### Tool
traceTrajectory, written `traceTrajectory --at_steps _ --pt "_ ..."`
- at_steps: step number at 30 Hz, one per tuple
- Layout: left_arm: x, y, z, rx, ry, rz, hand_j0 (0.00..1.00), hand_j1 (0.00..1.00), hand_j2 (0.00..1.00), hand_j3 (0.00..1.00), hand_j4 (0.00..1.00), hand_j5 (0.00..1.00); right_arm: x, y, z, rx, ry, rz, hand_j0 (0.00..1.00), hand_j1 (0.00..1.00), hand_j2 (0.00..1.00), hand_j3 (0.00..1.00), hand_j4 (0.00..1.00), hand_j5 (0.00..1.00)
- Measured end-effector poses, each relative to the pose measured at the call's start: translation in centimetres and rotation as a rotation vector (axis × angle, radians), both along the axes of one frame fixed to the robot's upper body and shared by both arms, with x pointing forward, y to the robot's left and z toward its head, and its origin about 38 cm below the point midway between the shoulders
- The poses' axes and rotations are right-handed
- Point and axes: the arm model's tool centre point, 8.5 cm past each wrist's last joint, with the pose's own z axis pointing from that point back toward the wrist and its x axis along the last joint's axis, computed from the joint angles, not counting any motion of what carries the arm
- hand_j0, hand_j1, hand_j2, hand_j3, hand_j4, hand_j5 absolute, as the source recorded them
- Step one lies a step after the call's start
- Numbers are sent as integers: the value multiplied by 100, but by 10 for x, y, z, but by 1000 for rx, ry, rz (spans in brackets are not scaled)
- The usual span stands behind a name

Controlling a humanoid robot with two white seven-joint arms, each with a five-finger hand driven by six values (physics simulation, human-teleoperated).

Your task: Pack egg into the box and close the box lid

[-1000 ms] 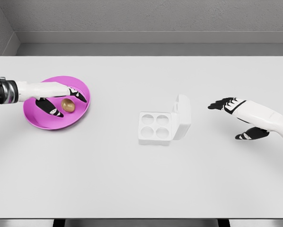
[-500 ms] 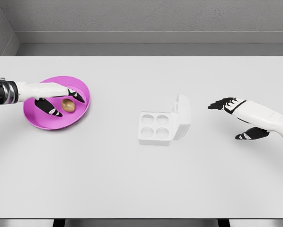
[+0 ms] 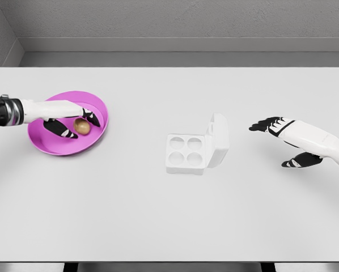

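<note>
A brown egg lies in a shallow magenta plate at the table's left. My left hand hovers over the plate, its black-tipped fingers spread around the egg, thumb below it and other fingers above; I cannot tell whether they touch it. The white egg box sits mid-table with four hollow cups, and its lid stands open on the right side. My right hand floats open to the right of the box, well apart from it.
The white table runs to a grey back wall. A dark front edge shows at the bottom of the view.
My left hand has drawn slightly right and lowered over the plate, its fingers closing in around the egg. The right hand, egg and box have not moved.
</note>
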Motion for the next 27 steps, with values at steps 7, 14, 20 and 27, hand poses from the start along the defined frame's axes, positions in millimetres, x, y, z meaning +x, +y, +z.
traceTrajectory --at_steps 7,14,20,27 --pt "1 2 0 14 -5 0 59 59 59 59 59 59 0 0 0 1 0 0 100 100 100 100 100 100" --pt "2 1 0 13 -6 0 45 45 45 45 45 45 0 0 0 1 0 0 100 100 100 100 100 100" --pt "3 0 1 11 -9 0 41 41 41 41 41 41 0 0 0 1 1 0 100 100 100 100 100 100" --pt "7 -2 8 -5 -32 2 41 41 41 41 41 41 0 0 0 1 1 -1 100 100 100 100 100 100"
